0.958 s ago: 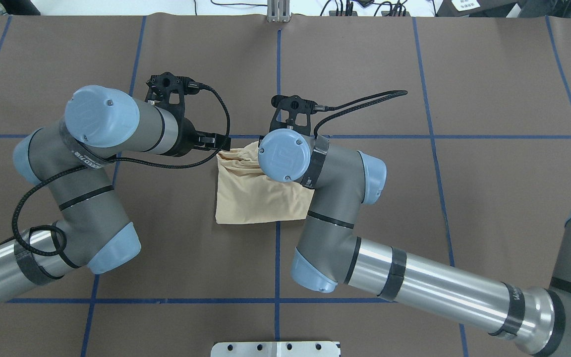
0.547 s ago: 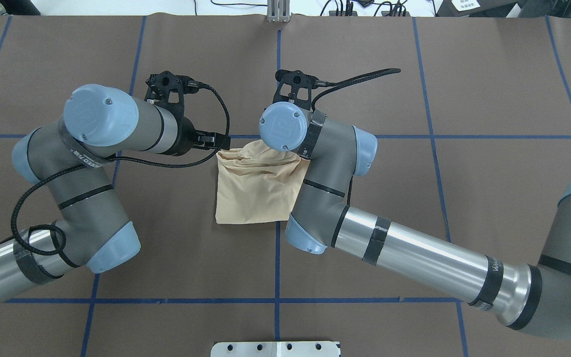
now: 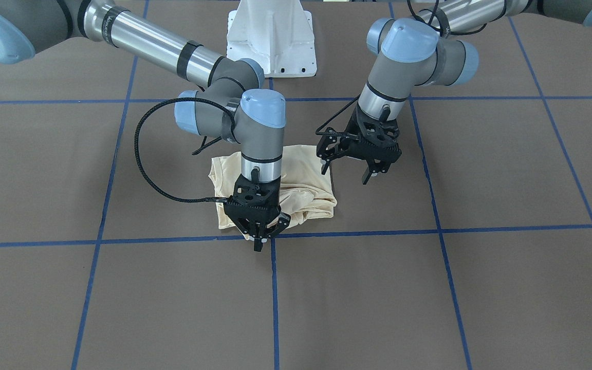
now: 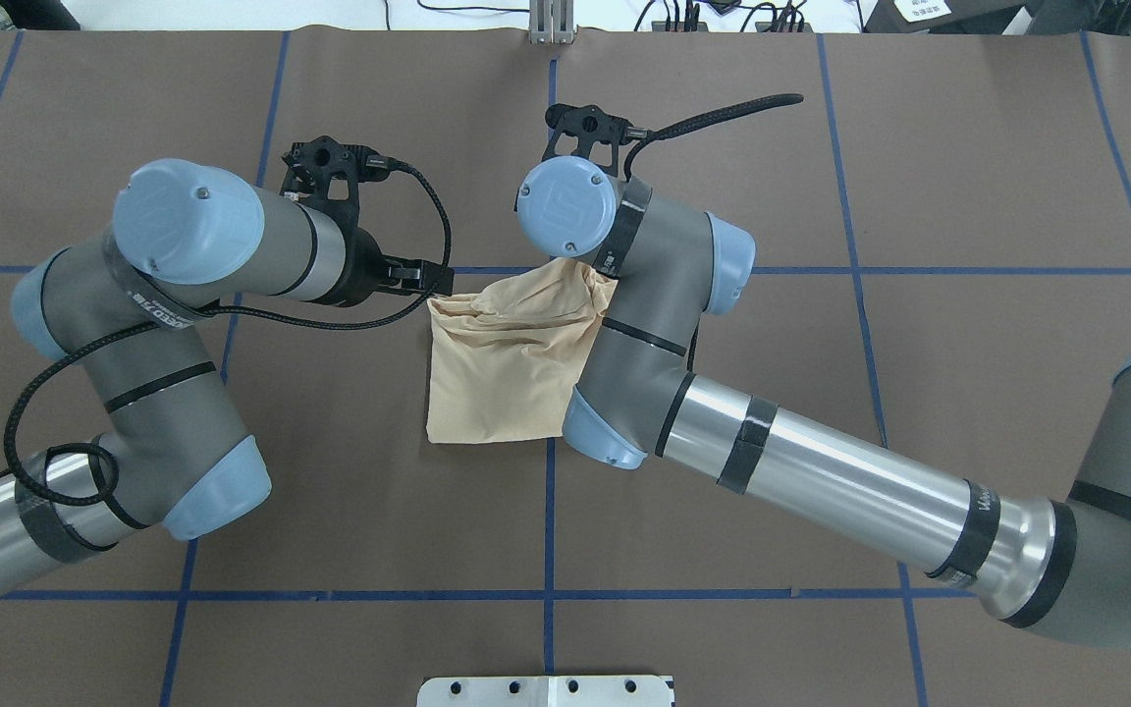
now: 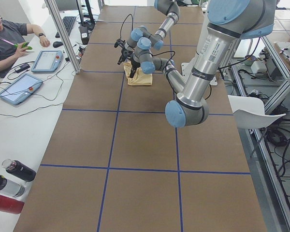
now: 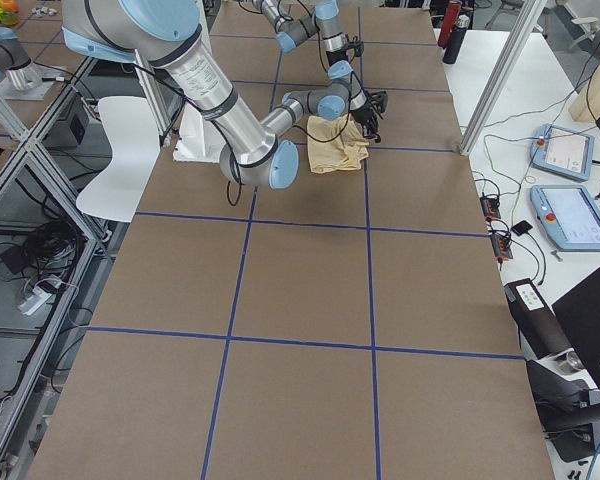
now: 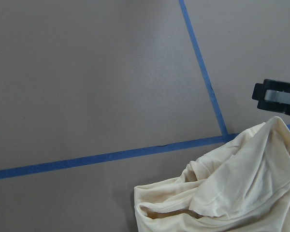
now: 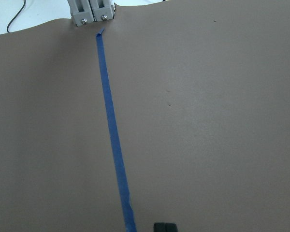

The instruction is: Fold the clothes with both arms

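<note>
The pale cream-yellow shirt (image 4: 497, 373) lies bunched in a rough square at the table's middle. It also shows in the front view (image 3: 306, 169) and the left wrist view (image 7: 232, 193). My right gripper (image 3: 258, 241) slants down at the shirt's far edge. Its jaws are shut, and a fold of fabric rises up to them. In the right wrist view only the closed fingertips (image 8: 164, 227) show, over bare table. My left gripper (image 3: 346, 172) hangs open beside the shirt's far left corner, holding nothing. From overhead, the left gripper (image 4: 431, 282) sits just off that corner.
Blue tape lines (image 4: 551, 511) grid the brown table. The white pedestal base (image 3: 271, 36) stands at the robot's side, and a metal bracket (image 4: 552, 25) sits at the far edge. A person (image 5: 5, 38), tablets and bottles (image 5: 9, 179) are beyond the far side.
My right arm has moved toward the far edge, drawing the shirt's upper edge up and to the right. The left arm has drifted slightly leftward, its gripper still at the corner.
</note>
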Robot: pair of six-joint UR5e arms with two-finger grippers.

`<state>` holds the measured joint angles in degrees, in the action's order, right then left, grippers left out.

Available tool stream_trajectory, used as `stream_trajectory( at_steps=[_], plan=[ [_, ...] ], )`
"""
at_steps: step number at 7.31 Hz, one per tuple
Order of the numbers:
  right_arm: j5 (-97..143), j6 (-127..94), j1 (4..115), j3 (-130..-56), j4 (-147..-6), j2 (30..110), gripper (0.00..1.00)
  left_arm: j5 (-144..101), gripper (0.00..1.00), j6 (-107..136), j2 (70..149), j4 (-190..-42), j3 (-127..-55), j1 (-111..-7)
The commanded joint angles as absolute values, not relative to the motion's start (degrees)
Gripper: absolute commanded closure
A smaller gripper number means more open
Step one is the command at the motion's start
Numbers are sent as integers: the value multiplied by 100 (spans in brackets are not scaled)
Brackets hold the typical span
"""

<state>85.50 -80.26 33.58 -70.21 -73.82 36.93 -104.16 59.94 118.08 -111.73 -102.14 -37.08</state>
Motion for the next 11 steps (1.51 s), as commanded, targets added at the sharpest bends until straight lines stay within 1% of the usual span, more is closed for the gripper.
stream_trajectory(
  at_steps=[1, 2, 3, 4, 5, 7, 8, 9, 10, 11],
  plan=[
    [9587, -7492, 3761, -8009, -8230, 4058, 1, -10582, 0, 5496, 11444, -10473, -11026, -3858],
    [9763, -7018, 3892, -9025, -8696, 4696, 1, -10582, 0, 5258, 11426, -9763, -11457, -3919],
    [10243, -6570, 4189, -10088, -9223, 5407, 1, -10582, 0, 4969, 11226, -9303, -11852, -4024],
    [10605, -5861, 4462, -10943, -9785, 5927, 1, -10599, 0, 4513, 10745, -9247, -12231, -4243],
    [10800, -5358, 4708, -11551, -9913, 6637, 0, -10930, 0, 4135, 10366, -9246, -12400, -4637],
    [11755, -3797, 5777, -11925, -9861, 7947, 0, -11791, 0, 3737, 9803, -9246, -12349, -5699],
    [12169, -2779, 6488, -11918, -9870, 8572, 0, -12039, 0, 3466, 9347, -9255, -12314, -6017],
    [12564, -1463, 7287, -11700, -9879, 9091, 0, -12232, 0, 2845, 8969, -9246, -12244, -6456],
    [13012, -93, 8095, -11307, -9879, 9497, 0, -12426, 0, 1821, 8582, -9255, -12043, -7060],
    [13156, 826, 8713, -10981, -9879, 9788, 0, -12645, 0, 697, 8395, -9246, -11658, -7780]
  ],
)
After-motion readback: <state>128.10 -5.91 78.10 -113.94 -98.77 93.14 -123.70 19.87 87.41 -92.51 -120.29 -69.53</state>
